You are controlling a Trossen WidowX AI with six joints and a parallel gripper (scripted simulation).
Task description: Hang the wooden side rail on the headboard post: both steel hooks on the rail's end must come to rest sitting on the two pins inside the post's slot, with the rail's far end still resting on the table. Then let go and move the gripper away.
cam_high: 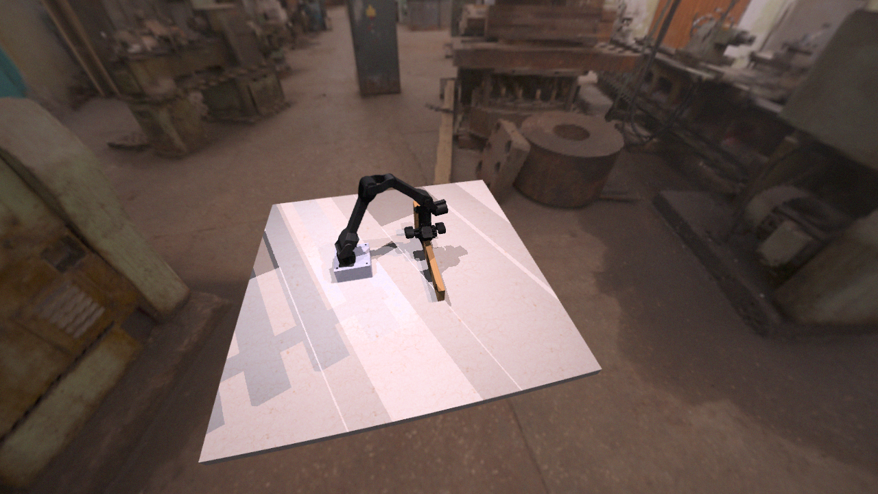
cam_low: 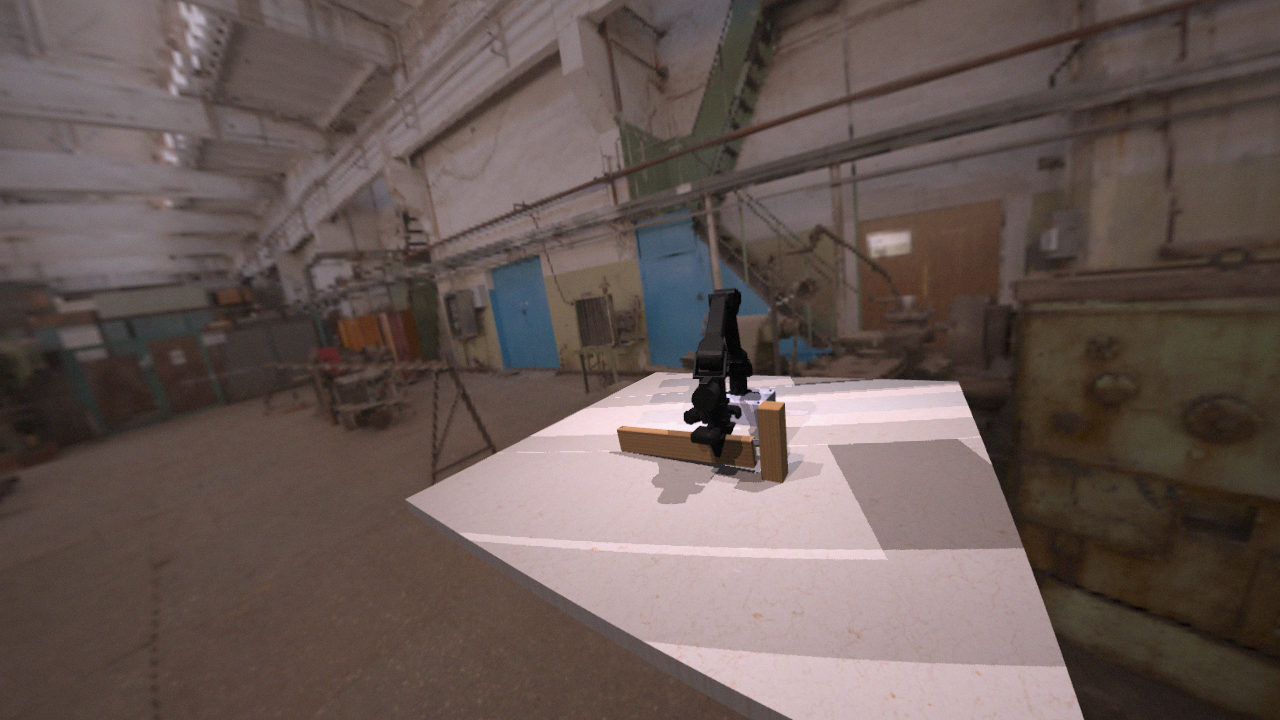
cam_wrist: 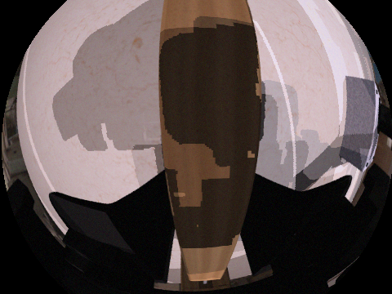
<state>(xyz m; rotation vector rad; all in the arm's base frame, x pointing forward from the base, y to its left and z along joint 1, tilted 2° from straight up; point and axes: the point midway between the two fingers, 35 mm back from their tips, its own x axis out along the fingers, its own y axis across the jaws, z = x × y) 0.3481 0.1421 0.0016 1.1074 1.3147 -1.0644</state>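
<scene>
Rail (cam_high: 435, 269) (cam_low: 657, 442) (cam_wrist: 210, 102) between 2 fingers, long axis lengthwise toward the post (cam_low: 773, 443).

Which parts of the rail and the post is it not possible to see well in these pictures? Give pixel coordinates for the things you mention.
- Hooks at the end of the rail (cam_high: 436, 270) (cam_low: 657, 443) (cam_wrist: 210, 90): too small in the exterior view.
- Pins inside the slot of the post (cam_low: 773, 443): not discernible in the exterior view; slot interior hidden by the post's own wood.

On the bench (cam_high: 491, 344) (cam_low: 930, 591), by count: 1 wooden rail (cam_high: 435, 270) (cam_low: 657, 443) (cam_wrist: 210, 90), middle of the top frame; 1 upright post (cam_low: 772, 443), right of centre in the exterior frame; 1 black arm (cam_high: 354, 215) (cam_low: 718, 344).
</scene>
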